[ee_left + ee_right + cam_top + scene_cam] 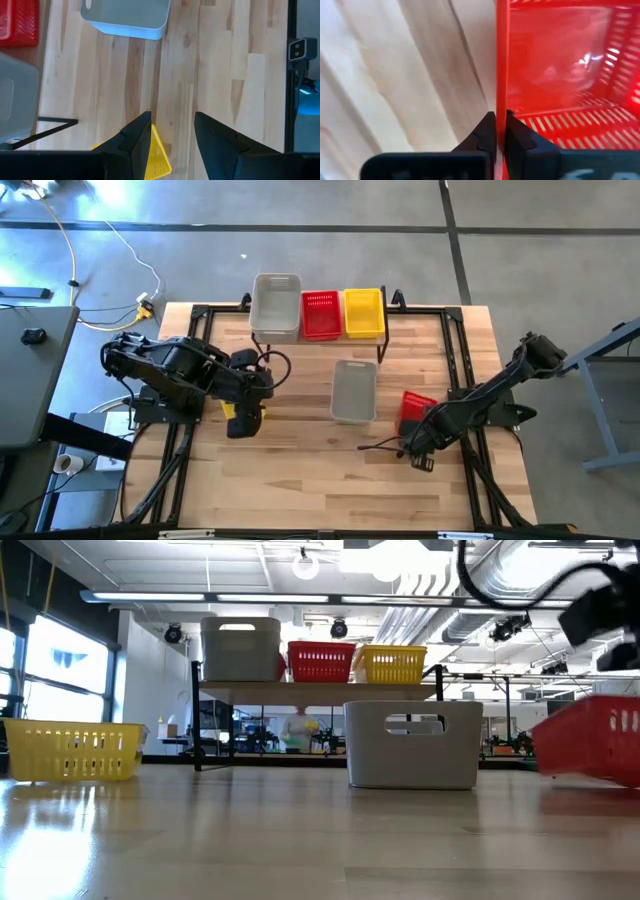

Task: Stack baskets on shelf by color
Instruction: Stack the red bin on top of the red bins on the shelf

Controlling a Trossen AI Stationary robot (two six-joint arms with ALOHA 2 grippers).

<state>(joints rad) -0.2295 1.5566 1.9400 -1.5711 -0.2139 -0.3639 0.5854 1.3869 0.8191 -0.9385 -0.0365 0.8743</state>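
With right gripper (500,131) clamped on the red basket's (416,410) wall at the table's right side and left gripper (172,137) spread above a yellow basket (243,416), carrying red toward the shelf (318,337); next, lift onto the shelved red basket (321,314).

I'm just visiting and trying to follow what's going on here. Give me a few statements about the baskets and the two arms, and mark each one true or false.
1. The shelf carries grey, red and yellow baskets side by side. True.
2. The right gripper is pinching the wall of a red basket. True.
3. A grey basket stands on the table in front of the shelf. True.
4. The left gripper is clamped on that grey basket. False: its fingers are open over a yellow basket near the table's left side.
5. The red basket at the right gripper sits on the shelf. False: it is down near the table's right edge, tilted.
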